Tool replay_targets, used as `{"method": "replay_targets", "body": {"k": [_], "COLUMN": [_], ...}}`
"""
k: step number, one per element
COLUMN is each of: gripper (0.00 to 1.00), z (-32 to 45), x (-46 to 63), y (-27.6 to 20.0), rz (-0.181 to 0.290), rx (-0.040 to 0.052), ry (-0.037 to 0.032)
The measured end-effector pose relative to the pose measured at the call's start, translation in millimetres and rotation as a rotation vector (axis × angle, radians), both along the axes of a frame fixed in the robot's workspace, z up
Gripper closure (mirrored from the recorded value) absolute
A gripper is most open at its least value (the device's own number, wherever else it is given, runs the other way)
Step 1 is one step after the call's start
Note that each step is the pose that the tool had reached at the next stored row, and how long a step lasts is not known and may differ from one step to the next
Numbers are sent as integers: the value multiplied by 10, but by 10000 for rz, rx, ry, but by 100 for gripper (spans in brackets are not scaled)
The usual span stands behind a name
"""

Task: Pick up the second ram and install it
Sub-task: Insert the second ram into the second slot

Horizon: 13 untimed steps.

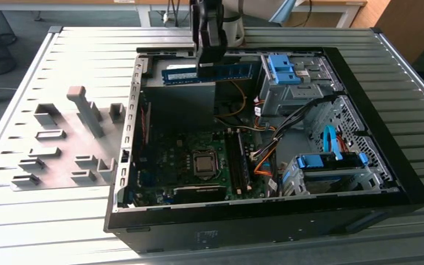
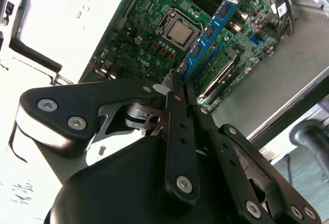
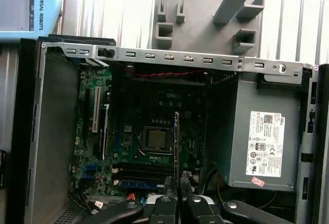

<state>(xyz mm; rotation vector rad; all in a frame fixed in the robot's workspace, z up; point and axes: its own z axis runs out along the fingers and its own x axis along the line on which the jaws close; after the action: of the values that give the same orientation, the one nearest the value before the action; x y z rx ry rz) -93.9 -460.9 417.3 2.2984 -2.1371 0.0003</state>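
The gripper (image 1: 210,62) is pinching the second ram (image 1: 223,72) between closed fingers, roughly mid-length, and is carrying it in the air above the open computer case (image 1: 411,182), over the power supply (image 3: 267,142) end and well apart from the motherboard (image 1: 175,154) below. In the second wrist view the stick (image 2: 208,34) is jutting out from the fingertips toward the board, and in the first wrist view it is showing edge-on (image 3: 177,142). The main risk, as I am judging it, is coming from that narrow pinch: a long, slim board held at one spot is liable to pivot, so its contact edge could be meeting the memory slots (image 1: 236,160) askew and jamming or bending. A second risk is sitting in the cables (image 1: 271,154) (orange and black, draped just beside the slots), which could be snagging a corner of the stick or a finger on the way down. For room, the case is lying open upward; the power supply, the drive cage (image 1: 289,77) and the case rim are bounding the opening, while the slots are lying between the processor (image 1: 205,164) and the cables, which is the tightest side.
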Motion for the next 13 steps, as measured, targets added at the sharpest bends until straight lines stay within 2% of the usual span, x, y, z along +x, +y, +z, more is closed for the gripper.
{"method": "replay_targets", "body": {"k": [13], "gripper": [86], "z": [-6], "x": [0], "y": [0], "rz": [2178], "rx": [0], "ry": [0]}}
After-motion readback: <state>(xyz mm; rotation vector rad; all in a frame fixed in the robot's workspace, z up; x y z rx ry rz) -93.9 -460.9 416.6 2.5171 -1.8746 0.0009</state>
